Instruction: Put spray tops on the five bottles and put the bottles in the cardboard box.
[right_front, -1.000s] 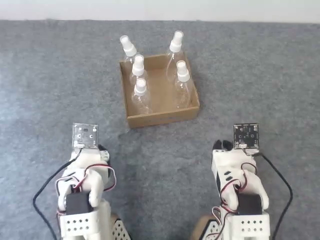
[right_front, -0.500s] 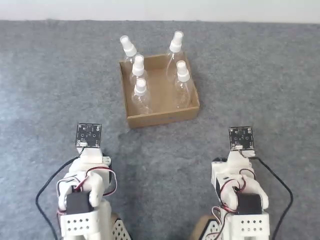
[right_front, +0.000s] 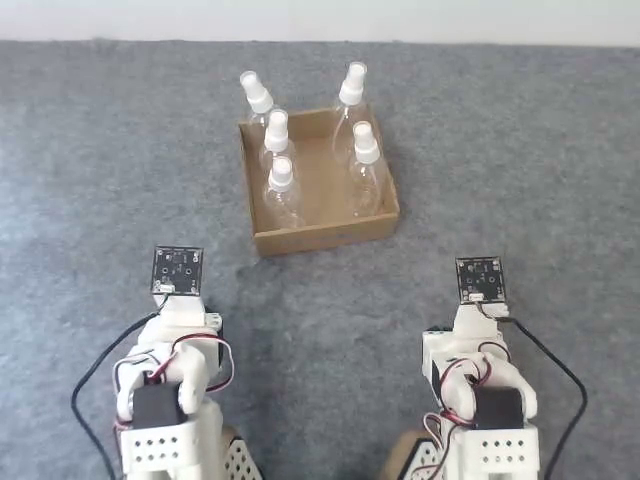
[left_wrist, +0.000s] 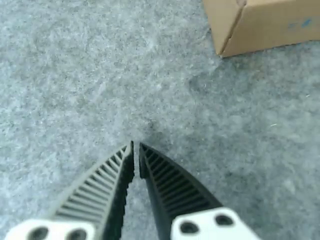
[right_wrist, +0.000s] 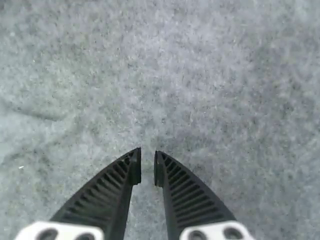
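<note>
— Where are the bottles (right_front: 281, 192) sitting?
— They're standing capped in the box (right_front: 320, 236); you can't tell whether the back-left bottle (right_front: 258, 98) is inside.
— And your grippers?
— Your left gripper (left_wrist: 136, 150) and right gripper (right_wrist: 147, 167) are hovering over the carpet (right_front: 100, 150), both pinched together, gripping nothing.

Lab setup: grey felt table (right_front: 100, 150), white wall (right_front: 320, 18).

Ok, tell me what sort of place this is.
Probably a robot test bench, not a home or a shop: two small robot arms sit side by side on a grey carpet-like mat, facing a cardboard box and spray bottles laid out as an exercise.
</note>
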